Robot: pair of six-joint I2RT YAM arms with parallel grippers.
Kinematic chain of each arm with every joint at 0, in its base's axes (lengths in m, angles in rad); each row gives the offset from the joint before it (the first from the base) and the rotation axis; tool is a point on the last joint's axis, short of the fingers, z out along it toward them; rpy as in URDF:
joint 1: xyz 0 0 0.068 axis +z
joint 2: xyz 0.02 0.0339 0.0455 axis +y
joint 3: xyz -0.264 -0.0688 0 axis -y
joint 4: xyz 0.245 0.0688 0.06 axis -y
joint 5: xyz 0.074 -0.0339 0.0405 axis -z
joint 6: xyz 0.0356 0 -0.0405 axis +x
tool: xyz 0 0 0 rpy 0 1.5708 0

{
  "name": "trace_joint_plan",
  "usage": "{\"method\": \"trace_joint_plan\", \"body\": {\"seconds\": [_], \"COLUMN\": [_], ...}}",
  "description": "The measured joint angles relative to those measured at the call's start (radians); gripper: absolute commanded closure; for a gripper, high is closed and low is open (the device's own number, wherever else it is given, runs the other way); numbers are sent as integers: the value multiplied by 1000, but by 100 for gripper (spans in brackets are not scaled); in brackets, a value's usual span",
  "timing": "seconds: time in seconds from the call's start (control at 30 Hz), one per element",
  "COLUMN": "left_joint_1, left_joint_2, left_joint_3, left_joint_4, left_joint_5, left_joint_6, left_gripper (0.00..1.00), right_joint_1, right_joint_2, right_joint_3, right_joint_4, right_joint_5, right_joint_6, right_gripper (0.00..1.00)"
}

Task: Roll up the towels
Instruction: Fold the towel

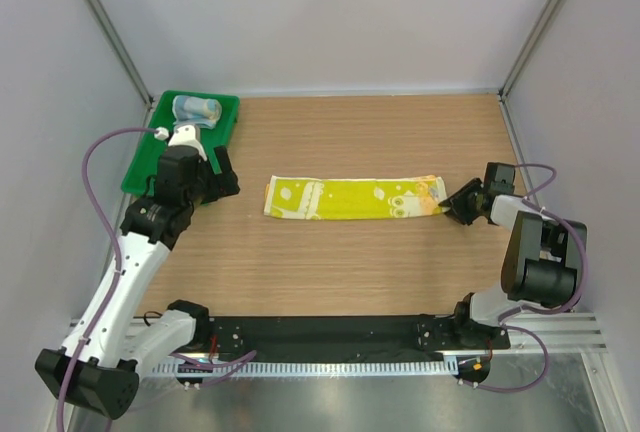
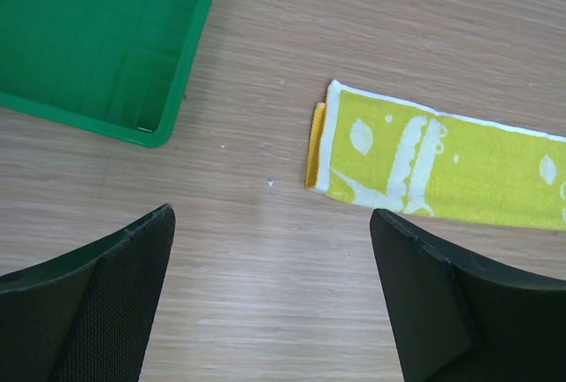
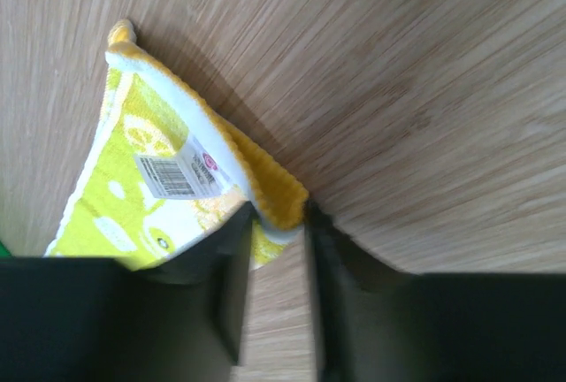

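Pinching the yellow towel (image 3: 133, 179) at the end farthest from the tray (image 1: 142, 164), the right gripper (image 3: 279, 223) is holding the folded corner in narrow jaws. The left gripper (image 2: 272, 223) is hanging wide and empty just beside the tray. The yellow towel is lying as a flat strip well right of the tray. The blue towel (image 1: 196, 109) is sitting rolled inside it. The cloth is looking light, limp and thin, so it is probably going to sag. Gripping at the end corners is looking best.

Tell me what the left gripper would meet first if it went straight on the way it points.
The left gripper would likely hit the wooden tabletop first, in the gap between the green plastic tray and the yellow-green printed towel; depth is unclear.
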Motion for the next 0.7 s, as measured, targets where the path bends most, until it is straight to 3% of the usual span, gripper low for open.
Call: {"method": "trace_joint_plan", "body": {"seconds": [0.1,0.4,0.7], "left_joint_1": [0,0,1], "left_joint_2": [7,12,81], "left_joint_3": [0,5,84], "left_joint_4": [0,-4,-23], "left_joint_5": [-3,-6,-85], "left_joint_6": [2,4,20], "left_gripper": [10,11,12], "right_joint_1": [-2,-9,46], "right_joint_2": [10,-35,-243], "right_joint_3": [-1,42,302], "right_joint_4": [-2,-132,-369], "right_joint_5": [16,122,253], "right_joint_6": [-9,-48,-146], "right_gripper": [99,99,99]}}
